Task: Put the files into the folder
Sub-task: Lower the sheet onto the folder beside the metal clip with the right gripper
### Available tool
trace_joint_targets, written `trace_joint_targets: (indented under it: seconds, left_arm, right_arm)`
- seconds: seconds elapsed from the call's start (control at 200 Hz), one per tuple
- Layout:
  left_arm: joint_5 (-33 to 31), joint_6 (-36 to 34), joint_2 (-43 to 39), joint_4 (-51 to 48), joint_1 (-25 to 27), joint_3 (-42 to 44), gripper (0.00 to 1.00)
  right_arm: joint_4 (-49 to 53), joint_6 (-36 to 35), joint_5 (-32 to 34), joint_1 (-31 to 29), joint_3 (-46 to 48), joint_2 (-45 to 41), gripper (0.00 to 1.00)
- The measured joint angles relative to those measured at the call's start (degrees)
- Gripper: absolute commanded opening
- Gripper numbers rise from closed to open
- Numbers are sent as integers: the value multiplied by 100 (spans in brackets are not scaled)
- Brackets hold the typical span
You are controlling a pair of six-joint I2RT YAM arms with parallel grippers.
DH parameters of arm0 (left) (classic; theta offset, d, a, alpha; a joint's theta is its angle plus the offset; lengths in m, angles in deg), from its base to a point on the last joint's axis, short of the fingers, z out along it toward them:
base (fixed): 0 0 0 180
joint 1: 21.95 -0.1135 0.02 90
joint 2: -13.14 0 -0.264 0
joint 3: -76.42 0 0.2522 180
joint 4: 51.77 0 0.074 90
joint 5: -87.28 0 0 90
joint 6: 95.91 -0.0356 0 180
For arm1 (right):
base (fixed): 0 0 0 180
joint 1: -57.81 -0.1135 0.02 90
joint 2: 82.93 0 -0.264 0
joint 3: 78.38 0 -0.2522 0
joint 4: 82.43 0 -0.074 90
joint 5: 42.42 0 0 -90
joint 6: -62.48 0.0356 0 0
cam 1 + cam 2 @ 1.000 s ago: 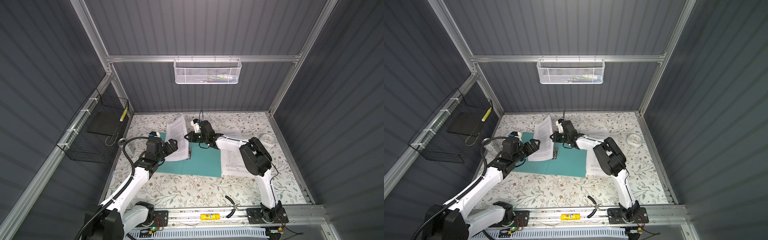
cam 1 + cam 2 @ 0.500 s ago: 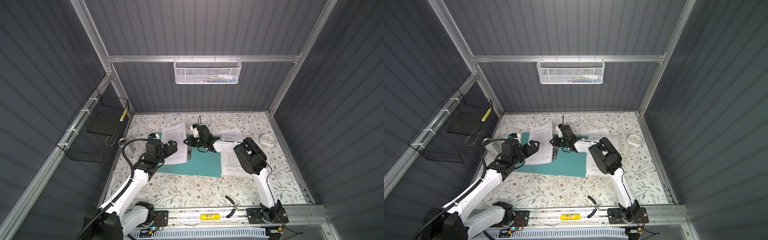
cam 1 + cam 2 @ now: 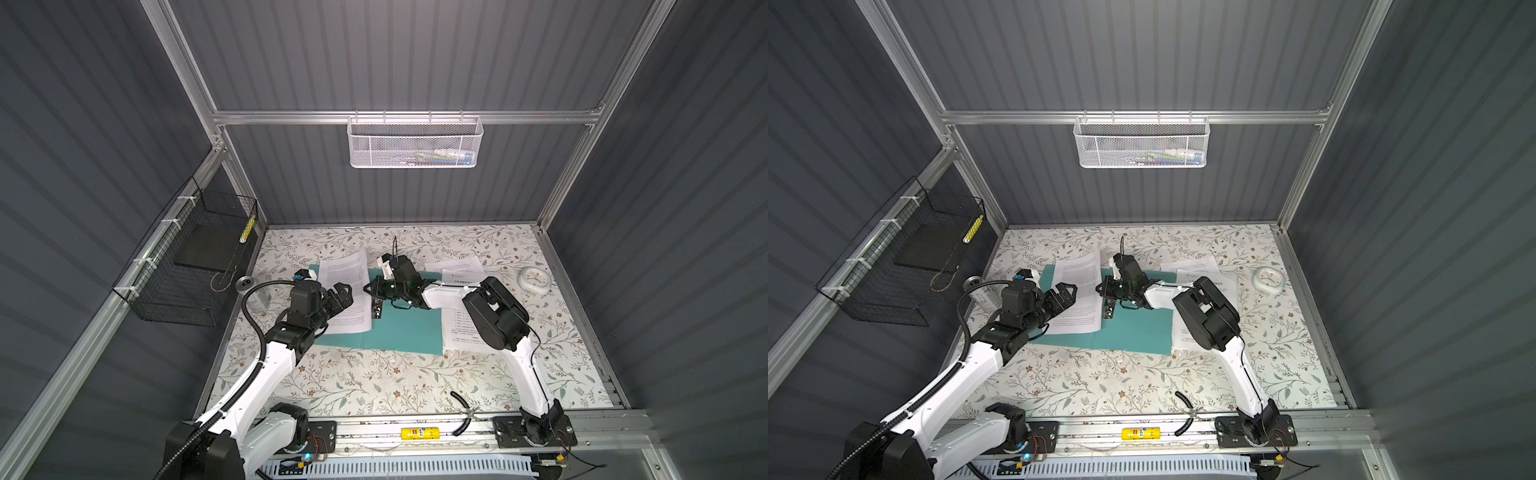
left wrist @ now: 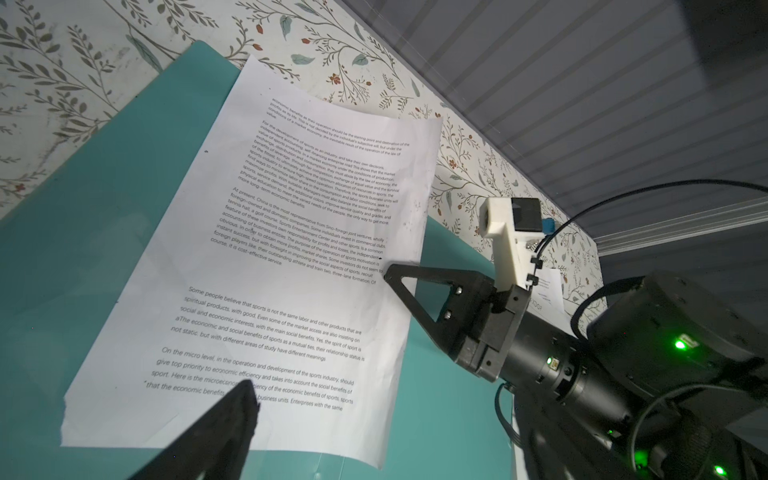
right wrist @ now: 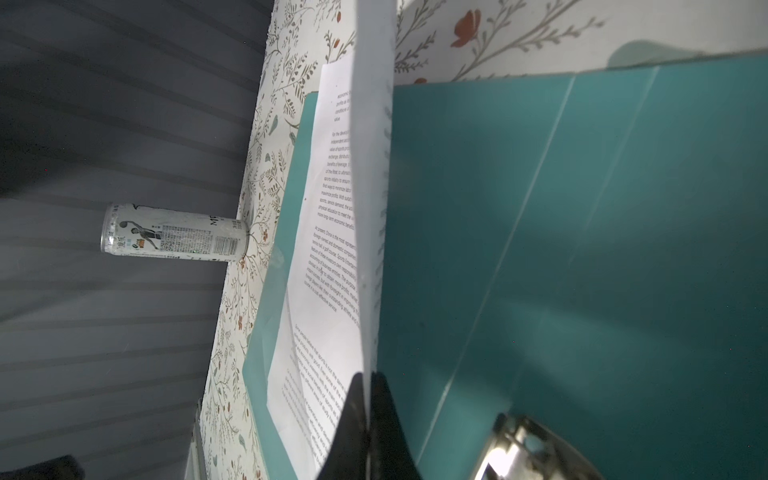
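The teal folder (image 3: 399, 328) (image 3: 1133, 332) lies open on the floral table, its metal clip (image 3: 377, 307) (image 5: 519, 449) at the spine. One of the files, a printed sheet (image 3: 345, 274) (image 3: 1077, 274) (image 4: 291, 270), rests on the folder's left half. My right gripper (image 3: 368, 289) (image 3: 1100, 287) (image 5: 368, 378) is shut on that sheet's edge by the spine, and the edge stands slightly raised. Over the sheet's near left part my left gripper (image 3: 343, 295) (image 3: 1066, 296) hovers open and holds nothing. More files (image 3: 457, 266) (image 3: 1192, 266) lie right of the folder, partly hidden under the right arm.
A white drink can (image 3: 259, 297) (image 5: 174, 232) stands left of the folder beside the left arm. A round white clock (image 3: 535, 279) lies at the far right. A black wire basket (image 3: 195, 266) hangs on the left wall and a white mesh basket (image 3: 415, 143) on the back wall.
The sheet stood steeply raised over the folder and has come down almost flat onto its left half. My right gripper moved left and down with it. The left gripper stayed open.
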Motion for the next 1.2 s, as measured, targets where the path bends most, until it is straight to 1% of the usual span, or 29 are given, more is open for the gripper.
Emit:
trace_joint_targets:
  seconds: [0.465, 0.761, 1.201]
  left_arm:
    - [-111, 2, -70, -155, 0, 79, 96]
    - [-157, 4, -166, -199, 0, 90, 96]
    - [-216, 48, -223, -289, 0, 181, 96]
  right_arm:
    - [-109, 369, 210, -205, -2, 22, 0]
    - [-129, 542, 553, -247, -101, 55, 0]
    - [-85, 717, 575, -358, -474, 398, 0]
